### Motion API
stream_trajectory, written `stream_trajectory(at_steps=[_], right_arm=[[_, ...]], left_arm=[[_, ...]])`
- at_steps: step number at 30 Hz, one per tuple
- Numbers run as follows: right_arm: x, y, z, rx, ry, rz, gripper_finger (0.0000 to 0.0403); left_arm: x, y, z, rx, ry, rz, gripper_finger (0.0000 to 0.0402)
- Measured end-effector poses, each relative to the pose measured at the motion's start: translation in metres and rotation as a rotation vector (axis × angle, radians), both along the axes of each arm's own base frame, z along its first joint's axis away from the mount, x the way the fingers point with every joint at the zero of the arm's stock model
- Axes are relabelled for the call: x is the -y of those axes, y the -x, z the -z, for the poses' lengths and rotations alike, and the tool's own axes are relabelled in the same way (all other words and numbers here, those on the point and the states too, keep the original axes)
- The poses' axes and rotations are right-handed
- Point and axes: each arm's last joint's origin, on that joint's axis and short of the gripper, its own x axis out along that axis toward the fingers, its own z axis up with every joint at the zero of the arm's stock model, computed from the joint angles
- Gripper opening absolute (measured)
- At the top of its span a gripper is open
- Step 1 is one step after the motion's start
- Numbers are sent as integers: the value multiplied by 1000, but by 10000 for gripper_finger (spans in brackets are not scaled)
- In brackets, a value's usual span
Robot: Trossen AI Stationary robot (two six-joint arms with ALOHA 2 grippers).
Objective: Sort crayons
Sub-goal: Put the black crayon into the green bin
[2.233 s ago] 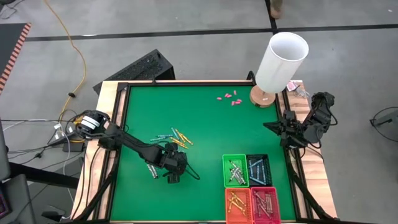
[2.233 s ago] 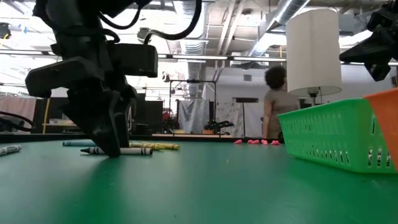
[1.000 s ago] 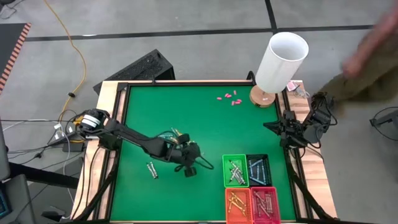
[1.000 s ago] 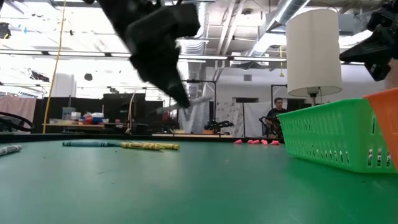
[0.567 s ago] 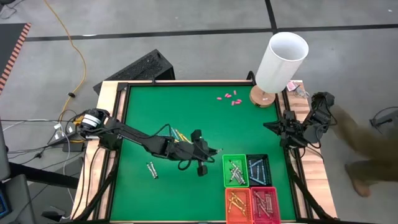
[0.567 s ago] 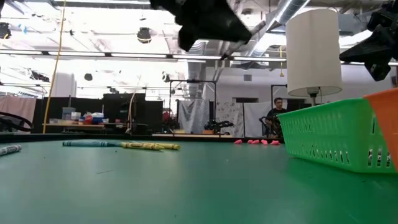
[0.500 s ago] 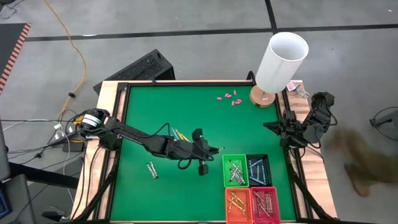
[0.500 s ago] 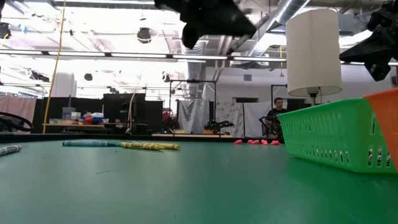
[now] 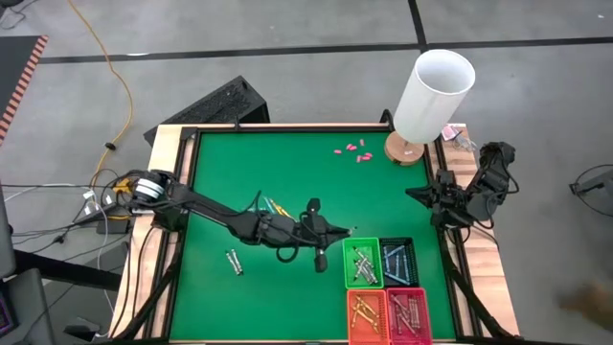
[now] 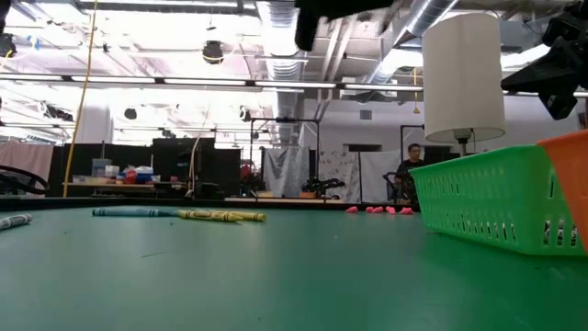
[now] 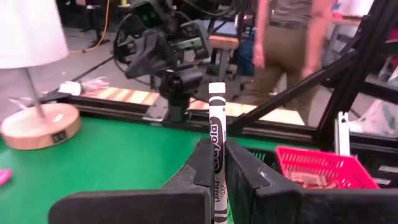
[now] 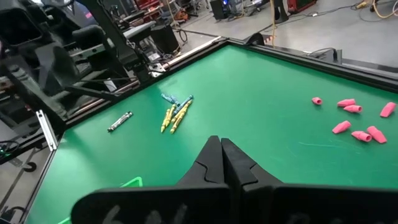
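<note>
— One grey crayon (image 11: 217, 158) sits pinched upright in our left gripper (image 9: 330, 233), centre frame, beside the green basket (image 9: 362, 264). Why?

— We judge it's bound there. Our right gripper (image 9: 424, 195), closed and empty, waits right.

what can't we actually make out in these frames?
- High view: the grey crayon in the left gripper is too small to see; only the left wrist view shows it.
- Low view: that gripper is cut off by the top edge.
- Low view: the green basket hides the black basket and its own contents.
- Right gripper, parked at the table's right edge: the right wrist view shows it shut and empty.
</note>
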Motion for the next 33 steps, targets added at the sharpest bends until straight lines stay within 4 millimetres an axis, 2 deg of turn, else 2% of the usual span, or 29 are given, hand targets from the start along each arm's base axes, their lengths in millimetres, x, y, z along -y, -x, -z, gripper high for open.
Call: stream_trajectory(at_steps=[15, 18, 23, 33], right_arm=[[0, 0, 1, 0, 6, 14, 0], [0, 0, 1, 0, 2, 16, 0], [0, 0, 1, -1, 1, 16, 0], [0, 0, 1, 0, 1, 17, 0]], left_arm=[[17, -66, 67, -42, 14, 60, 3], [21, -78, 71, -27, 25, 93, 3], [24, -87, 80, -49, 25, 117, 7], [24, -87, 80, -56, 32, 120, 85]])
